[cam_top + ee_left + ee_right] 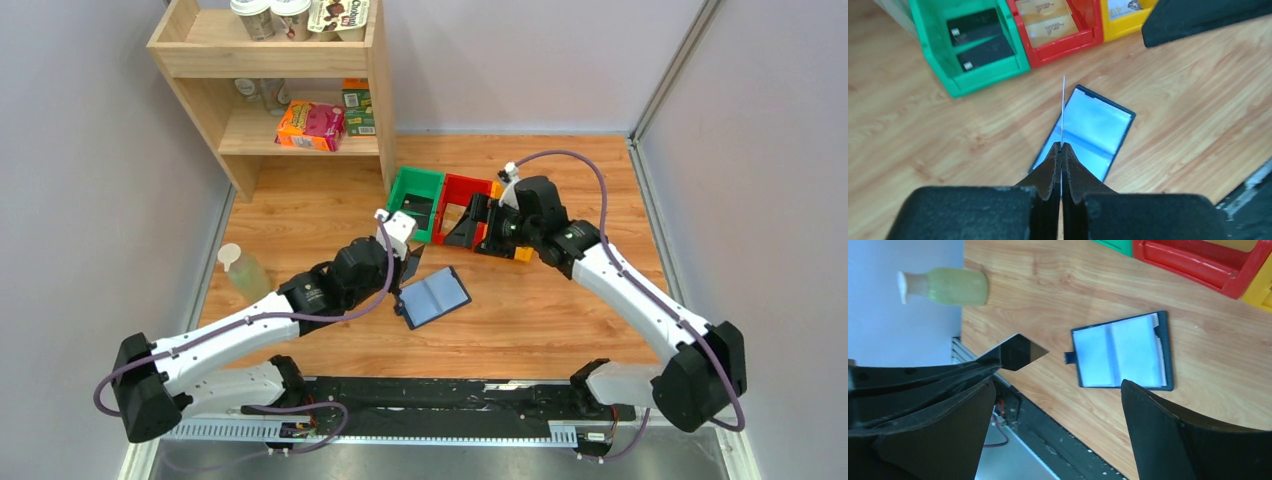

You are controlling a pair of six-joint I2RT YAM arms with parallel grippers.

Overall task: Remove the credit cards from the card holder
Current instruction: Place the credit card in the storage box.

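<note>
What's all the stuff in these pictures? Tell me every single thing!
card holder: one, dark blue, open mid-table
green bin, red bin, yellow bin: one each, side by side
held card: one, black, in left gripper
black cards: two, in green bin
gold cards: two, in red bin
silver card: one seen, in yellow bin
bottle: one, pale green, table's left edge
shelf: one, wooden, far-left corner
left gripper: black, shut on held card
right gripper: black, open

I'm reading what looks like "Chobani" on a cup (345, 12) atop the shelf (200, 50). The gold cards (1045, 17) in the red bin (1058, 47) carry lettering, possibly "VIP", but it's blurred.
</note>
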